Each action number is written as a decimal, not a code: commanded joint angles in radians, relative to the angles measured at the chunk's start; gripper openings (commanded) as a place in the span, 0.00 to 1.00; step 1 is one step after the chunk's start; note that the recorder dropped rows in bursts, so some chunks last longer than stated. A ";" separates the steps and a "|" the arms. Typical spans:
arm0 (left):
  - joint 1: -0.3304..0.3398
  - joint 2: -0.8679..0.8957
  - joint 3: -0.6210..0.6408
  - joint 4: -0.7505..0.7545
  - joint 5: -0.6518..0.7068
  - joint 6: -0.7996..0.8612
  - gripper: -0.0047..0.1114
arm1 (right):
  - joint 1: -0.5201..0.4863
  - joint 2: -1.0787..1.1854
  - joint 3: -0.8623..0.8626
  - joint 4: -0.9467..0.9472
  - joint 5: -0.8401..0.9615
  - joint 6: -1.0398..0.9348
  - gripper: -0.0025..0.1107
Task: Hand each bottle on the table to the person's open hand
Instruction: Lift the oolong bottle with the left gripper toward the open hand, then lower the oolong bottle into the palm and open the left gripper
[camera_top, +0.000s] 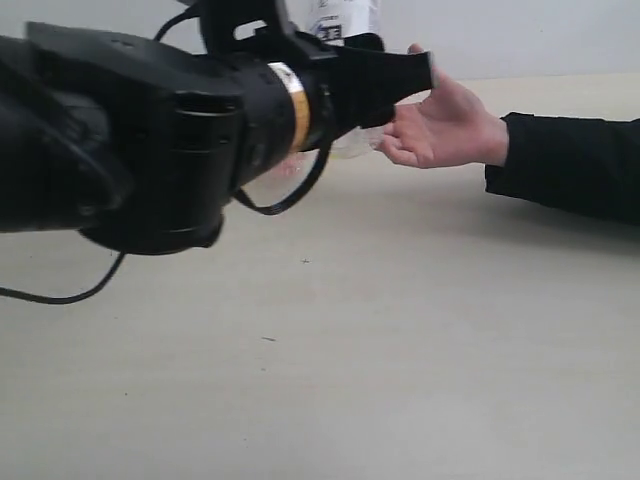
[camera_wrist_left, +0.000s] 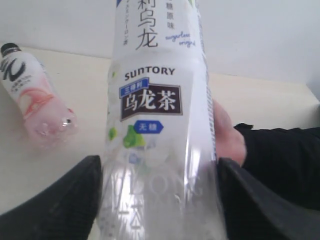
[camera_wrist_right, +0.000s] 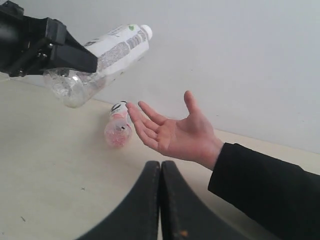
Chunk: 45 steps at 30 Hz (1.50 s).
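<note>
My left gripper is shut on the white-label bottle, gripping its clear lower part. In the right wrist view this bottle hangs tilted in the air, white cap up, to one side of and above the person's open hand. The hand is palm up, just past the left gripper. A pinkish bottle with a black cap lies on the table beyond the hand's fingertips. My right gripper is shut on nothing. No green-lime or plain clear bottle shows.
The person's black sleeve rests along the table's right side. My left arm's dark body and its cable fill the upper left of the exterior view. A pale wall stands behind the table.
</note>
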 joint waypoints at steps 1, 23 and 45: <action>-0.040 0.128 -0.142 -0.002 0.025 -0.011 0.04 | 0.001 -0.005 0.005 0.000 -0.013 -0.001 0.03; 0.007 0.475 -0.399 -0.131 0.036 -0.011 0.04 | 0.001 -0.005 0.005 0.000 -0.013 -0.001 0.03; 0.050 0.485 -0.399 -0.130 -0.033 0.000 0.13 | 0.001 -0.005 0.005 0.000 -0.013 -0.001 0.03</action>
